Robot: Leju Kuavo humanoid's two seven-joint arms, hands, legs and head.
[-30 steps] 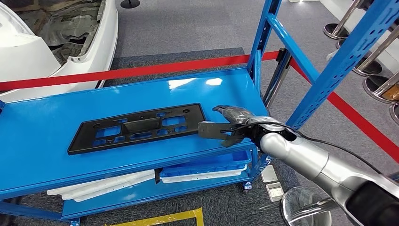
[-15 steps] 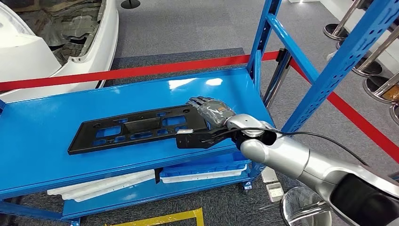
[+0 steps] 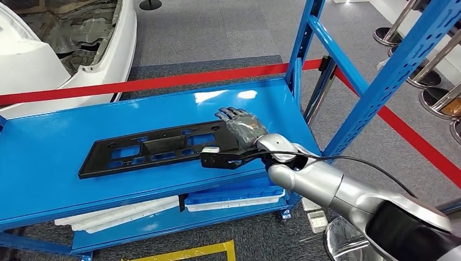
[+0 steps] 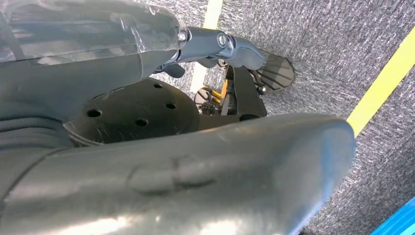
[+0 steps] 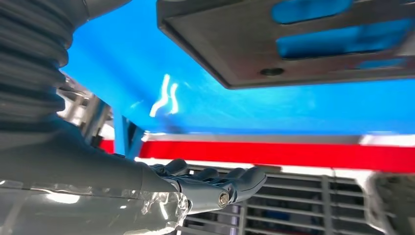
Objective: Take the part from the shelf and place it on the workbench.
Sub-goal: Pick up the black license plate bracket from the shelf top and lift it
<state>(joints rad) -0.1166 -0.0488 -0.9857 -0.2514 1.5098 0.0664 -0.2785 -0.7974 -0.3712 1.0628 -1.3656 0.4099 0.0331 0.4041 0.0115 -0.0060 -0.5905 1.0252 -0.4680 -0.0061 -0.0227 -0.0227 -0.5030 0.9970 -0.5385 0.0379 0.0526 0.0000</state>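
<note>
Black perforated panel (image 3: 157, 148) flat on the top deck of the blue shelf cart (image 3: 54, 136), long axis running left to right, right end angled slightly toward the far side; rectangular cut-outs showing blue deck beneath. Right hand (image 3: 242, 128) at the panel's right end, back of hand up, fingers (image 3: 227, 115) stretched forward and slightly apart over the deck just past the panel's far right corner; thumb side low near the panel's near edge beside a black wrist bracket (image 3: 217, 159); whether anything is pinched, cannot tell. From the right wrist view, fingers (image 5: 230, 183) extended side by side, holding nothing visible, panel corner (image 5: 274, 44) apart from them. Left hand (image 4: 147, 54) hanging over grey carpet (image 4: 333, 44) crossed by yellow floor tape (image 4: 381, 83); finger posture impossible to tell. Red barrier tape (image 3: 163, 82) beyond the cart; white trays (image 3: 114, 215) on the lower deck; blue rack upright (image 3: 391, 70) at right.
</note>
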